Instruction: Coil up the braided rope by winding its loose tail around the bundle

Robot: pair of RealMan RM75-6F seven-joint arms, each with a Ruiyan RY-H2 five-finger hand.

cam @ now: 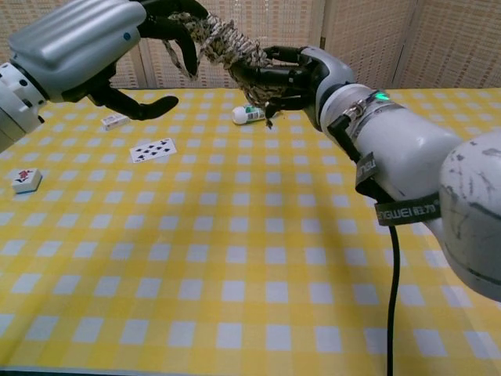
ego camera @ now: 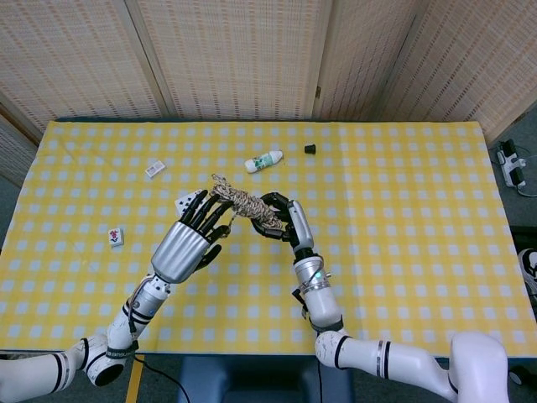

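The braided rope (ego camera: pixel 244 201) is a tan and dark speckled bundle held above the yellow checked table, stretched slantwise between both hands. My left hand (ego camera: pixel 190 240) sits at its left end, fingers spread in the head view; in the chest view its fingers only touch the rope (cam: pixel 226 43) at the top, with a strand looping down. My right hand (ego camera: pixel 282 220) grips the bundle's right end, and its fingers (cam: pixel 275 77) are curled round it. A short frayed tail (cam: pixel 270 117) hangs below the right hand.
A white bottle (ego camera: pixel 263 160) lies on its side beyond the hands, with a small black cap (ego camera: pixel 310 149) to its right. A playing card (cam: pixel 153 149), a small white box (ego camera: pixel 154 169) and a mahjong tile (ego camera: pixel 116 237) lie on the table's left part.
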